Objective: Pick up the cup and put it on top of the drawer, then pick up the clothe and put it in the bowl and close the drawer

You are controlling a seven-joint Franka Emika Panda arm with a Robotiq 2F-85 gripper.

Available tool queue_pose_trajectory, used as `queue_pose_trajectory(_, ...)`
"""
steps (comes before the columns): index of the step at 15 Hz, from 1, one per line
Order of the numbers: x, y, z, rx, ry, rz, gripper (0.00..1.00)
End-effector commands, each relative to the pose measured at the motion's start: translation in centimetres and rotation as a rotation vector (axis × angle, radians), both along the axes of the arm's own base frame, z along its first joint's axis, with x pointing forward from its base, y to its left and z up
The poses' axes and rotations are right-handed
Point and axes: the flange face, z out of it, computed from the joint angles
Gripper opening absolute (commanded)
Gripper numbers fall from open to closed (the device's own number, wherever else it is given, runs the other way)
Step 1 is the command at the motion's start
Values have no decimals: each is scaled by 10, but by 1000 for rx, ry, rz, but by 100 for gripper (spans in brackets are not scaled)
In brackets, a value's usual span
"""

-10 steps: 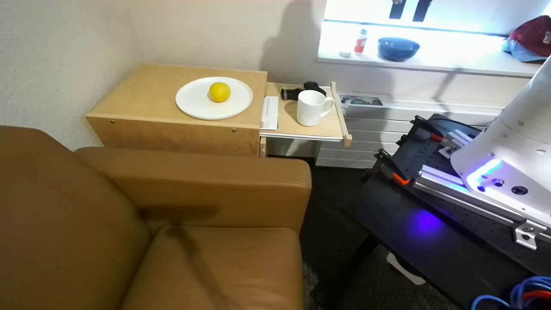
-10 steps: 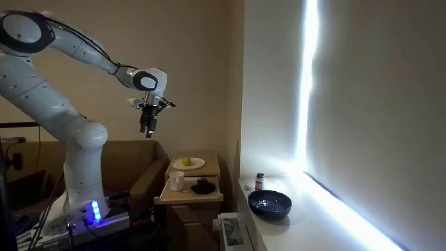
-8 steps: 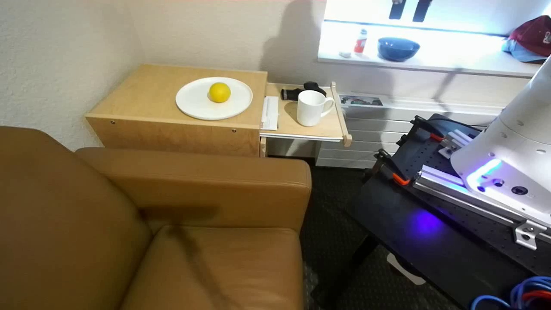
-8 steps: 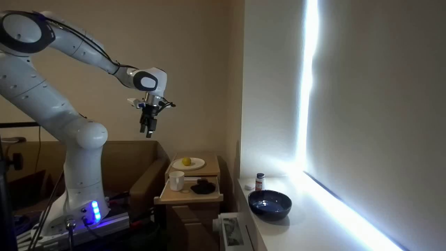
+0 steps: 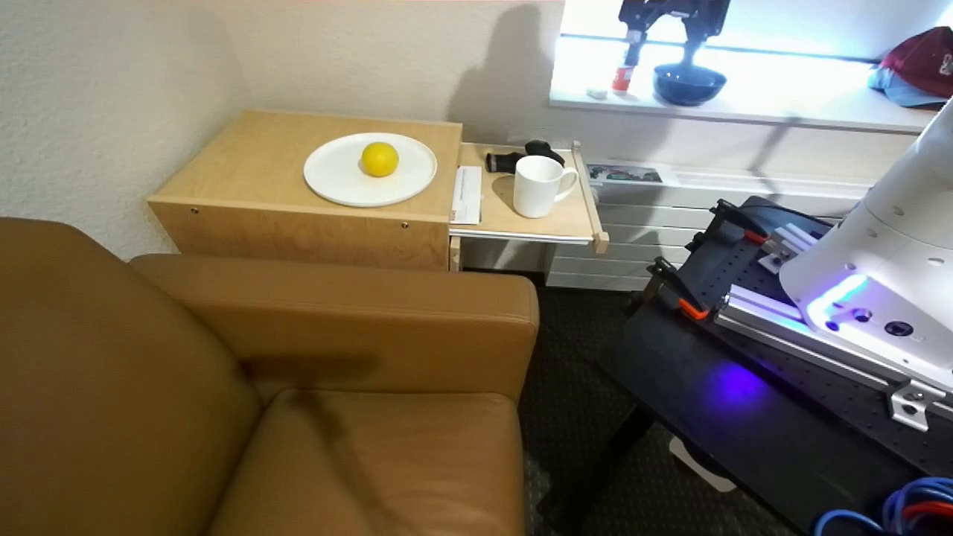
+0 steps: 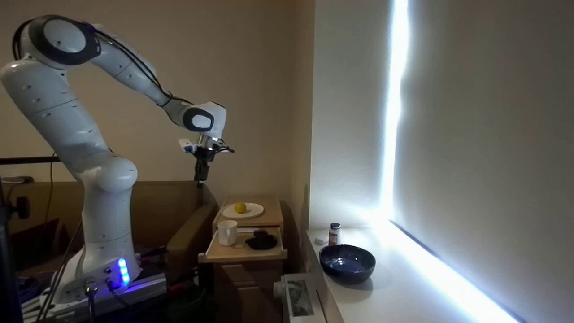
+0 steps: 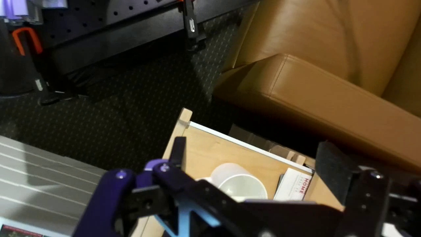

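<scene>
The white cup (image 5: 534,193) stands upright in the pulled-out wooden drawer (image 5: 500,212); it also shows in the wrist view (image 7: 229,176), partly hidden by the gripper. The dark cloth (image 6: 261,242) lies crumpled in the drawer beside the cup; it is hidden in the wrist view. The dark blue bowl (image 6: 347,271) sits on the white windowsill. My gripper (image 7: 255,158) is open and empty, pointing down. In an exterior view the gripper (image 6: 200,184) hangs in the air well above the drawer and cup, apart from both.
The cabinet top (image 5: 275,145) bears a white plate (image 5: 335,175) with a yellow fruit (image 5: 380,159). A printed white box or card (image 5: 467,195) lies in the drawer. A brown sofa (image 5: 357,298) stands close beside the cabinet. A small bottle (image 6: 334,234) is near the bowl.
My gripper has moved down and toward the drawer; more of it now shows in both exterior views' lower area of travel. The cup, cloth, bowl and drawer have not moved.
</scene>
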Motion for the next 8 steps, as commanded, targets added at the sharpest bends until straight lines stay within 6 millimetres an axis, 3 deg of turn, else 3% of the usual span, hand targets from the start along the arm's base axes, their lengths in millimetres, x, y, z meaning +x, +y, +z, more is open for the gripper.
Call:
queue_pose_trajectory(1, 38, -12, -49, -13, 10, -203, 100)
queue_pose_trajectory(4, 58, -14, -84, -43, -5, -344, 100)
queue_pose_trajectory(8, 55, -15, -91, -34, 29, -346, 100)
